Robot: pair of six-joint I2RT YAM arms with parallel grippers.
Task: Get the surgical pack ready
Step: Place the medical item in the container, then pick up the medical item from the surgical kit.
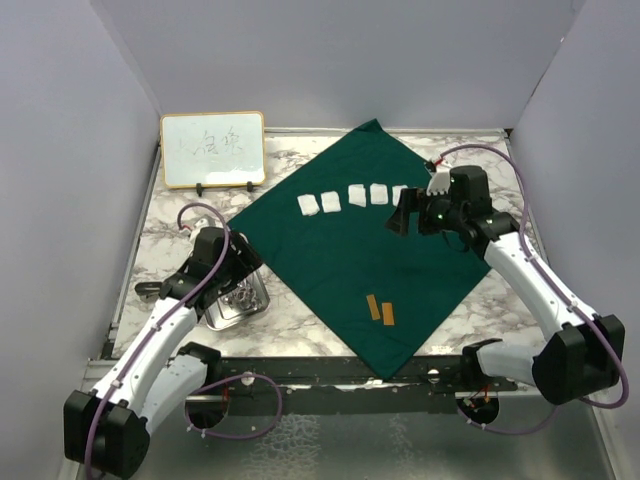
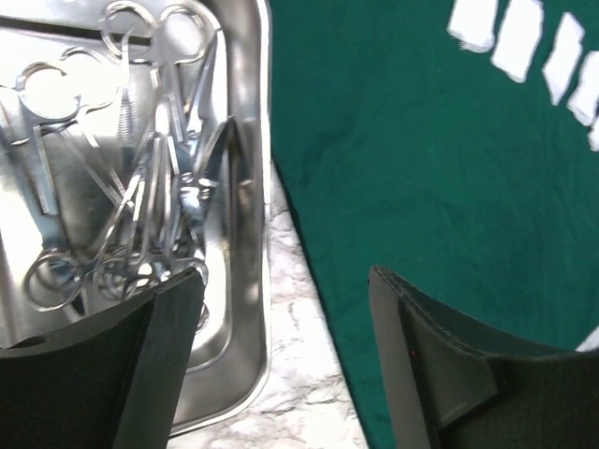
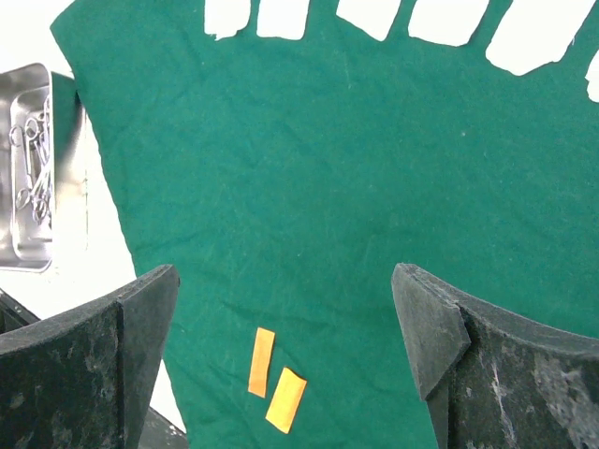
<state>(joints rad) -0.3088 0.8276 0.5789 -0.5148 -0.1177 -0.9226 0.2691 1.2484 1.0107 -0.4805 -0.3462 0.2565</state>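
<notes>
Left gripper is held spread, empty, above marble between tray rim and drape edge; right gripper, released, is poised over open drape.

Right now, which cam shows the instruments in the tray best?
Left wrist: the instruments lie in the steel tray close up, ring handles distinct. Top external: left arm partly covers the tray. Right wrist: tray small at the left edge, instruments tiny.
</notes>
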